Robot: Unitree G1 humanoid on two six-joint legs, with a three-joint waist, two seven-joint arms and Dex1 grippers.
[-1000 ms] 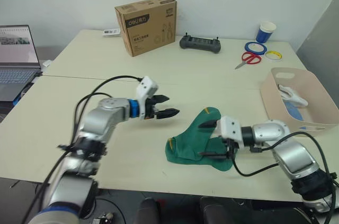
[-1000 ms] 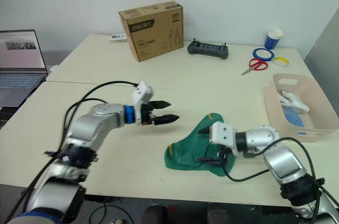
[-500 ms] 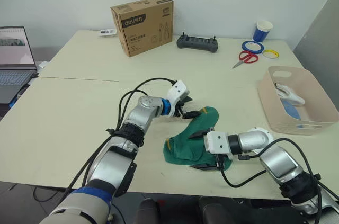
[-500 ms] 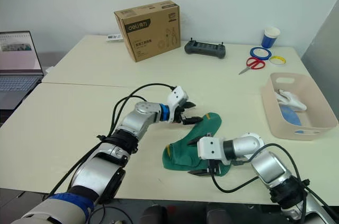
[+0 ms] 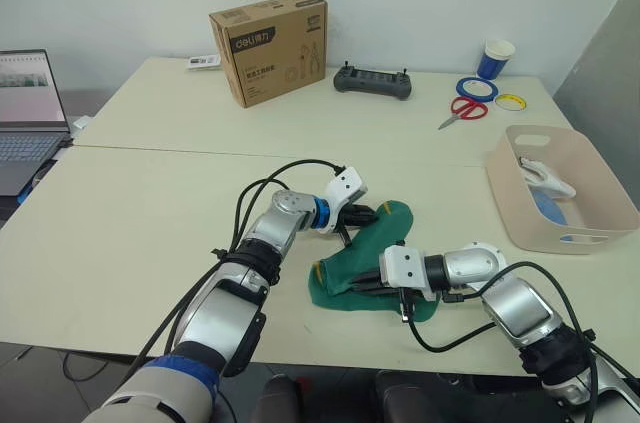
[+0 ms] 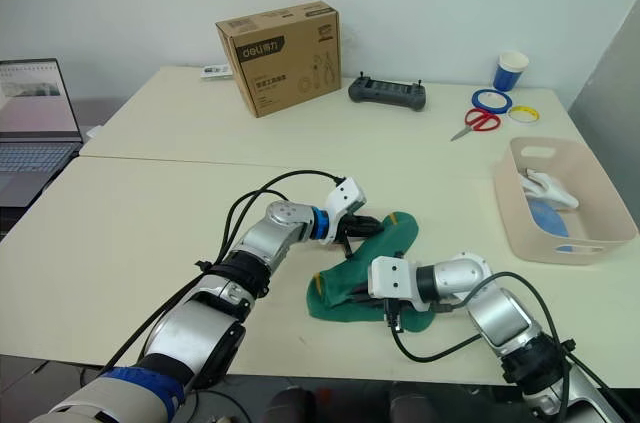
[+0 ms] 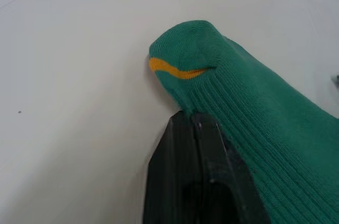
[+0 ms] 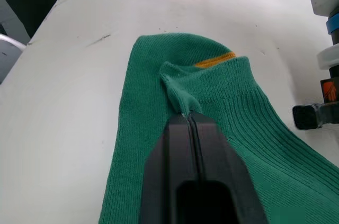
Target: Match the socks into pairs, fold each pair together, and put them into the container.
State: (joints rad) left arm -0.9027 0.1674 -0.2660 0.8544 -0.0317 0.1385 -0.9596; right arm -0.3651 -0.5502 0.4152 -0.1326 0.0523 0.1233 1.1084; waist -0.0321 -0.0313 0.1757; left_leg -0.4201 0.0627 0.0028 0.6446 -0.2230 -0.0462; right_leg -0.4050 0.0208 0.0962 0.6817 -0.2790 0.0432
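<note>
Dark green ribbed socks with yellow marks [image 5: 365,261] on table, between both grippers | left gripper [image 5: 357,224] pinching far end | right gripper [image 5: 372,285] pinching near fold | pale pink-beige plastic basin [image 5: 600,205] beyond right arm, holding white sock [image 5: 547,176] over light blue sock [image 5: 553,208]

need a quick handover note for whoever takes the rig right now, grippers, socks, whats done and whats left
Left gripper: shut on the green socks at the end with the yellow mark.
Right gripper: shut on a pinched fold of the green socks at the other end.
The green socks lie stacked on the table, stretched between both grippers, not yet folded.
The container sits at the table's right edge with a white sock and a light blue sock inside.
Left to do: fold the green pair and put it into the container.
</note>
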